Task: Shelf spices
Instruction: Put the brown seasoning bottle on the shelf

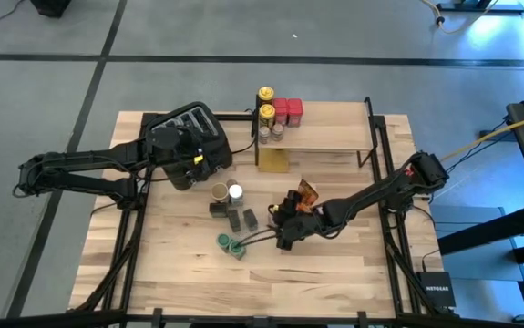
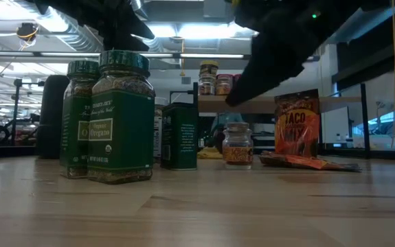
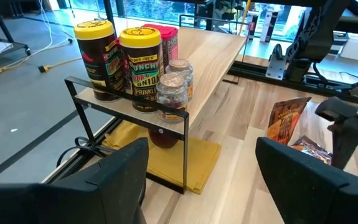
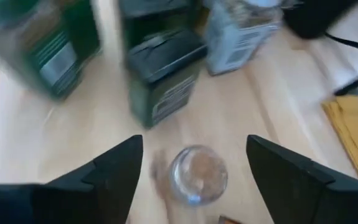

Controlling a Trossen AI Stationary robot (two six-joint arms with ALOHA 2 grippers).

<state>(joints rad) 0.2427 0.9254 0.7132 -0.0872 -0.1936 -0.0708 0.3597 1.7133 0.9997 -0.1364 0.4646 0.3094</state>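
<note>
Green-lidded jars [image 2: 108, 116] nearest; right pincer [image 4: 191, 168] apart over a seemingly clear small jar [image 4: 197, 175].

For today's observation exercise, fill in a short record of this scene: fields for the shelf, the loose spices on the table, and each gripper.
shelf: holds yellow-lidded jars, red-lidded jars and two small jars at its left end
table spices: green-lidded jars, dark tin, taco packet
right gripper: open, above a small clear jar standing on the table
left gripper: open, near the toaster, facing the shelf
</note>
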